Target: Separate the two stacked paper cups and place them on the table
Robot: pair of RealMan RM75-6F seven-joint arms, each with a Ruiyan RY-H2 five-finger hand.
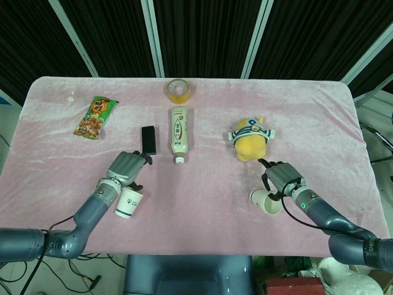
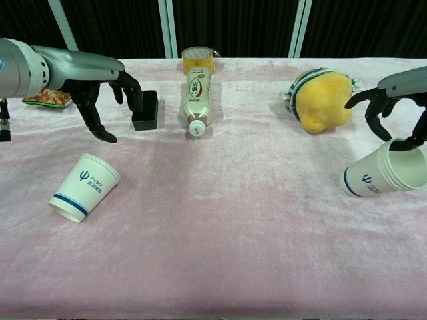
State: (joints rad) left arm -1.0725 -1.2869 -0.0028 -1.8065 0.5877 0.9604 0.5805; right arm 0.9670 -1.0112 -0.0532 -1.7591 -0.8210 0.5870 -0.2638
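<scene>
At six o'clock of my spread, empty left robot hand (image 2: pixel 107 93), one paper cup (image 2: pixel 83 187) is lying free; my right robot hand (image 2: pixel 393 110) is hooking a stack of cups.

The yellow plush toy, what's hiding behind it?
Behind the yellow plush toy only the pink tablecloth and dark curtains show. The cloth right behind it is covered in the chest view; the head view shows only cloth.

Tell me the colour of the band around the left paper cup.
Dark blue, on the white left paper cup; clearest in the chest view.

Bright even overhead light, soft shadows, sharp focus.
</scene>
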